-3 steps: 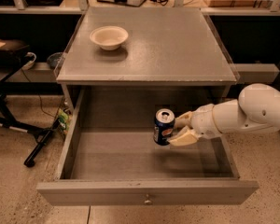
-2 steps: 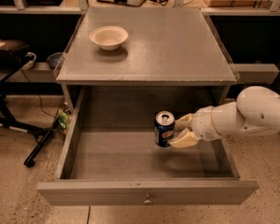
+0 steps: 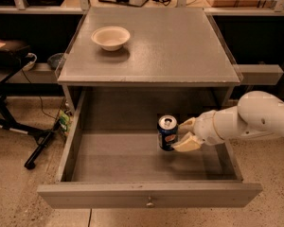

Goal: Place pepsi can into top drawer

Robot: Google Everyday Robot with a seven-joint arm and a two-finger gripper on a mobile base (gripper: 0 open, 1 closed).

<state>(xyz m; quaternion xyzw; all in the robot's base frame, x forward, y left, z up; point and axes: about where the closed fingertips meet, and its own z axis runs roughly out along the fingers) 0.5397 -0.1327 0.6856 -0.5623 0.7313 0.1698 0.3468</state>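
We see the drawer pulled open below the worktop, its knob on the near front panel; the arm reaches in from the right, and the tool is clenched on the can, gripping its right side. The can stands upright inside the drawer, right of centre; we cannot tell whether it touches the drawer floor; a bowl sits at the worktop's far left.

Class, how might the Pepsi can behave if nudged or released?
The pepsi can is upright and narrow, so it probably tips easily, then rolls. Its smooth metal might slip in the gripper clasping it inside the top drawer.
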